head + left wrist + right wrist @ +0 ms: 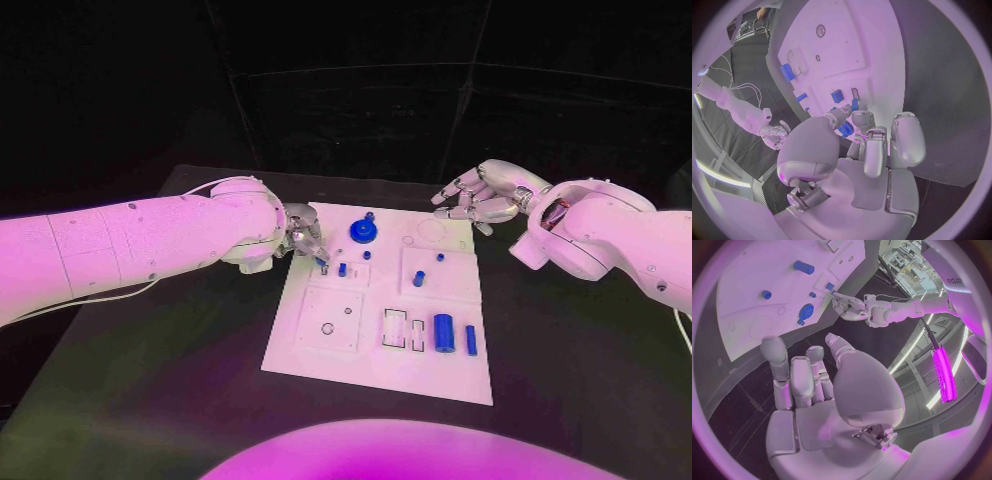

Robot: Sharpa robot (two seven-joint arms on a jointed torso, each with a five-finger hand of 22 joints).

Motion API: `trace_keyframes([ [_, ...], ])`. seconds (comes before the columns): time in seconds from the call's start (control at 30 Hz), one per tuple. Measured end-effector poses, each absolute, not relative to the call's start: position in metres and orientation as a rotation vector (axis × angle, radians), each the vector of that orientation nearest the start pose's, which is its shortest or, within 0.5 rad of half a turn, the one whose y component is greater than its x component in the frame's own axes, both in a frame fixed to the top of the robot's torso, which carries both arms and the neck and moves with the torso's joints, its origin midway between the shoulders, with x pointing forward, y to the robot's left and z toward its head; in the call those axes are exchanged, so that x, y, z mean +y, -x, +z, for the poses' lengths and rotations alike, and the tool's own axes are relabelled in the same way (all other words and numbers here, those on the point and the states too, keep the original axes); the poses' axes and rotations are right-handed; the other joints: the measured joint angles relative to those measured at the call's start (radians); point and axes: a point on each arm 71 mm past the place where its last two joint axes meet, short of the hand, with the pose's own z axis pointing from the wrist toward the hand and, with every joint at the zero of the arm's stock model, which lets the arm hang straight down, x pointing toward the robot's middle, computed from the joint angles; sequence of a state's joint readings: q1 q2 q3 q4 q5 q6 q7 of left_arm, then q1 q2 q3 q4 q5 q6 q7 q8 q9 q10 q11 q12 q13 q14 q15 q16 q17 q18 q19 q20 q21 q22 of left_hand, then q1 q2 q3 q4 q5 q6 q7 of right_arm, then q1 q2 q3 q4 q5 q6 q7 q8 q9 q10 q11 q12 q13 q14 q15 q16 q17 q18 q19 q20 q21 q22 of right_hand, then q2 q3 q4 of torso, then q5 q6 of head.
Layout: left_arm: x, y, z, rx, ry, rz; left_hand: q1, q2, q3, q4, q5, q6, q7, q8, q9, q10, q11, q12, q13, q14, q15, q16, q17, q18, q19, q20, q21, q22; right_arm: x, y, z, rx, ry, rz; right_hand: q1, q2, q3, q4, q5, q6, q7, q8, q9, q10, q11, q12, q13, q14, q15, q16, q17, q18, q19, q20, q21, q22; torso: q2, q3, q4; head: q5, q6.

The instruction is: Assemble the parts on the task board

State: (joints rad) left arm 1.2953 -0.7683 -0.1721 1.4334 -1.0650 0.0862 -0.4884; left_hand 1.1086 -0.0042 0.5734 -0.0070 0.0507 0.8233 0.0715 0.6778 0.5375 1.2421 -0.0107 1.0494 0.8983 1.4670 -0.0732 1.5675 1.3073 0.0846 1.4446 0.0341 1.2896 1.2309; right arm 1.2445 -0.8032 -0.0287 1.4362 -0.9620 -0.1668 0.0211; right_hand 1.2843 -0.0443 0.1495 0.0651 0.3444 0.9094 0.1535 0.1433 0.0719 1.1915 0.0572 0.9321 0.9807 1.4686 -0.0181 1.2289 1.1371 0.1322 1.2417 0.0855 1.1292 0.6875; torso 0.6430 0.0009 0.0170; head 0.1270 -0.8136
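At the task board's (378,375) left edge, your left robot hand (303,238) is pinching a small, stiff, slippery blue part (846,130) by its sides, while your right robot hand (483,198) is hovering with fingers apart, holding nothing.

Head camera steeply above the task board (378,300); both wrist cameras close behind their hands, sharing that board.

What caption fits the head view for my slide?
Left hand pinches a small blue part at the task board's edge; right hand hovers.
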Motion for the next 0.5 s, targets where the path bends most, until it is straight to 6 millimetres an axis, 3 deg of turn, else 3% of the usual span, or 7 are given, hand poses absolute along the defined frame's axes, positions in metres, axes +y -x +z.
trace_keyframes([
  [0.5, 0.2064, -0.4906, -0.2344, 2.311, 0.135, -0.335, 0.000, 0.000, 0.001, -0.001, 0.000, 0.000, 0.000, 0.004, -0.002, 0.000, 0.000, 0.000, -0.001, 0.000, 0.000, 0.000, 0.000, 0.000, 0.000, 0.000, 0.000, 0.000, -0.1998, -0.5073, -0.1727, 1.822, -0.199, 0.972, 0.000, 0.000, 0.000, 0.000, 0.000, 0.000, 0.000, 0.000, 0.000, 0.000, 0.000, 0.000, 0.000, 0.000, 0.000, 0.000, 0.000, 0.000, 0.000, 0.000, 0.000, 0.000, 0.000, 0.0006, -0.0001, -0.002, -0.004],
])
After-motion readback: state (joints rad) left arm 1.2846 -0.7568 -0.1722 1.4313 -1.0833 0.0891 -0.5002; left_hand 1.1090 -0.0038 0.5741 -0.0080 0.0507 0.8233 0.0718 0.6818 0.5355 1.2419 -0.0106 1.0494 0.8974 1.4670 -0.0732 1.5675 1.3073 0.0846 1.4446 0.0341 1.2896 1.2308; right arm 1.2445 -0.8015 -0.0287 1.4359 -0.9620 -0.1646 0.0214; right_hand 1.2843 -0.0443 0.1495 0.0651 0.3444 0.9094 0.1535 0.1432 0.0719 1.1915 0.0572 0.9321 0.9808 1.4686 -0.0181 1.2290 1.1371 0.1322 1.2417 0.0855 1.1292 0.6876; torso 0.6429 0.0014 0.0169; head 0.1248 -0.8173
